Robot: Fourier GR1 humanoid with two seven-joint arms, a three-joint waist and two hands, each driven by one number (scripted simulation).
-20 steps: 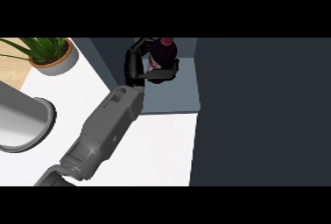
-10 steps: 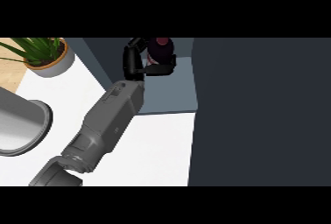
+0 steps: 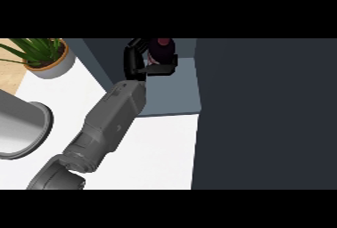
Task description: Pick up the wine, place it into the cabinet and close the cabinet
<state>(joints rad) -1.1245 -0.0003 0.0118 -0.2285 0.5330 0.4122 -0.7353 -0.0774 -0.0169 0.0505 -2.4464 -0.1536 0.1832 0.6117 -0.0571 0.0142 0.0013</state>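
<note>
One wine [image 3: 162,46] in robot hand [image 3: 141,62]

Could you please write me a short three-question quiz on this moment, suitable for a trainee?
1. True or false: the black hand is curled round the dark red wine bottle.
2. Where is the bottle? A) on the white counter B) over the grey-blue cabinet shelf C) beside the potted green plant
3. What stands at the view's right?

Key: 1. True. 2. B. 3. The dark cabinet door, not closed over the shelf.
</note>
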